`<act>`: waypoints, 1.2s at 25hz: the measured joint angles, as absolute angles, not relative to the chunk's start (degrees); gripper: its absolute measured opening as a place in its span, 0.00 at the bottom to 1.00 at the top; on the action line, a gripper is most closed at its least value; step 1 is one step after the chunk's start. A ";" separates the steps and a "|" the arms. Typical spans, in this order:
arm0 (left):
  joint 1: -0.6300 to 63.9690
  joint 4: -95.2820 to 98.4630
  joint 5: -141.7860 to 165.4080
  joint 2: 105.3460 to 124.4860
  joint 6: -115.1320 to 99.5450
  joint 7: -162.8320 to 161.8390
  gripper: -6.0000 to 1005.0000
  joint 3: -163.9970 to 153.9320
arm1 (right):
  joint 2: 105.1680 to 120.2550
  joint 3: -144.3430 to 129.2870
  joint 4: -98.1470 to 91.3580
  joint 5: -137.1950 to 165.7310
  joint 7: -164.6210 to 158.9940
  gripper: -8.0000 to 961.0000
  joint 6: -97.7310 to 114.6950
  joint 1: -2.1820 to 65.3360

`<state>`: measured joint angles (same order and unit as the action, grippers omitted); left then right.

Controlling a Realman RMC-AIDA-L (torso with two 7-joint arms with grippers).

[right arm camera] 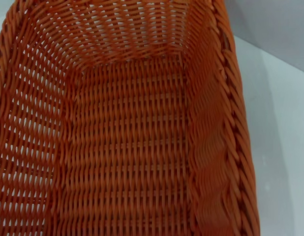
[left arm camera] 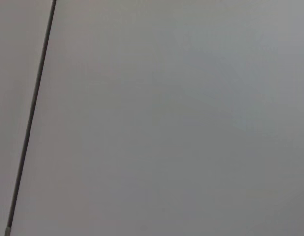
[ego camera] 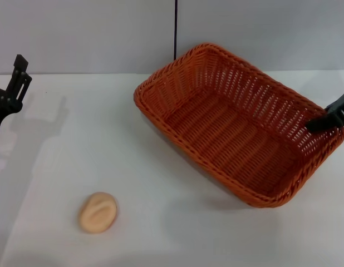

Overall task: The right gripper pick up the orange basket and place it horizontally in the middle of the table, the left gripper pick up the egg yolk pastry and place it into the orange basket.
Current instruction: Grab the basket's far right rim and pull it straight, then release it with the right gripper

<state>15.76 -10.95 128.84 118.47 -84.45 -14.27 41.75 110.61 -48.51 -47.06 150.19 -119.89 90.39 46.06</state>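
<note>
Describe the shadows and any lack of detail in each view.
Head view: soft shadows on the table, a dark one under the tilted orange basket, a faint one by the left gripper; egg yolk pastry sharp. Left wrist view: featureless grey wall, one dark line. Right wrist view: basket weave evenly lit, no glare.

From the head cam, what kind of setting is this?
Likely a lab test bench, not a kitchen: a bare white table against a plain grey wall, holding only an orange basket and an egg yolk pastry, with robot grippers at both edges.
</note>
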 joint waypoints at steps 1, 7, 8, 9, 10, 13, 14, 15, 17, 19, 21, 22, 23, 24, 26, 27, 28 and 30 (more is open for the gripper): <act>15.77 -10.92 128.80 118.47 -84.38 -14.27 0.76 41.75 | 110.72 -48.52 -47.35 150.00 -119.56 0.21 90.35 45.85; 15.77 -10.92 128.72 118.47 -84.37 -14.26 0.75 41.75 | 111.42 -48.01 -48.42 149.71 -118.55 0.21 90.19 45.18; 15.74 -10.95 128.68 118.47 -84.37 -14.26 0.75 41.73 | 111.62 -47.90 -48.90 149.46 -118.29 0.21 90.19 44.90; 15.70 -10.96 128.66 118.47 -84.37 -14.26 0.75 41.71 | 111.76 -47.85 -49.43 149.04 -118.11 0.21 90.21 44.54; 15.67 -10.97 128.64 118.47 -84.37 -14.26 0.75 41.69 | 111.85 -47.84 -50.09 148.39 -118.03 0.21 90.31 44.06; 15.53 -11.01 128.61 118.47 -84.37 -14.25 0.75 41.65 | 111.97 -47.83 -51.84 145.70 -117.92 0.21 90.77 42.70; 15.49 -11.03 128.63 118.48 -84.37 -14.25 0.75 41.67 | 111.95 -47.83 -52.45 144.60 -117.89 0.21 90.99 42.18; 15.45 -11.04 128.64 118.48 -84.37 -14.25 0.75 41.70 | 111.89 -47.82 -52.94 143.56 -117.81 0.21 91.31 41.72; 15.39 -11.08 128.65 118.47 -84.39 -14.24 0.75 41.70 | 111.62 -47.81 -53.81 141.26 -117.52 0.21 92.03 40.74; 15.38 -11.08 128.70 118.48 -84.42 -14.24 0.75 41.73 | 111.40 -47.80 -54.64 139.07 -117.23 0.21 92.50 39.77; 15.38 -11.08 128.78 118.48 -84.49 -14.24 0.75 41.78 | 111.26 -47.73 -55.98 136.15 -116.64 0.21 93.12 38.27; 15.38 -11.08 128.79 118.48 -84.50 -14.24 0.75 41.78 | 111.26 -47.73 -55.98 136.15 -116.64 0.21 93.12 38.27; 15.38 -11.07 128.79 118.48 -84.51 -14.24 0.75 41.78 | 111.23 -47.71 -56.49 135.23 -116.43 0.20 93.31 37.83; 15.38 -11.07 128.79 118.48 -84.51 -14.24 0.75 41.78 | 111.21 -47.68 -57.00 134.36 -116.24 0.20 93.46 37.38; 15.42 -11.07 128.82 118.48 -84.54 -14.24 0.75 41.81 | 111.16 -47.16 -58.78 131.50 -115.49 0.20 93.90 35.89; 15.42 -11.07 128.82 118.48 -84.54 -14.24 0.75 41.81 | 111.16 -47.16 -58.78 131.50 -115.49 0.19 93.90 35.89; 15.43 -11.07 128.83 118.47 -84.58 -14.23 0.75 41.85 | 111.15 -46.78 -59.09 130.64 -115.07 0.19 94.13 35.50; 15.43 -11.07 128.84 118.48 -84.62 -14.24 0.75 41.86 | 111.14 -45.63 -59.43 129.04 -114.12 0.18 94.78 34.98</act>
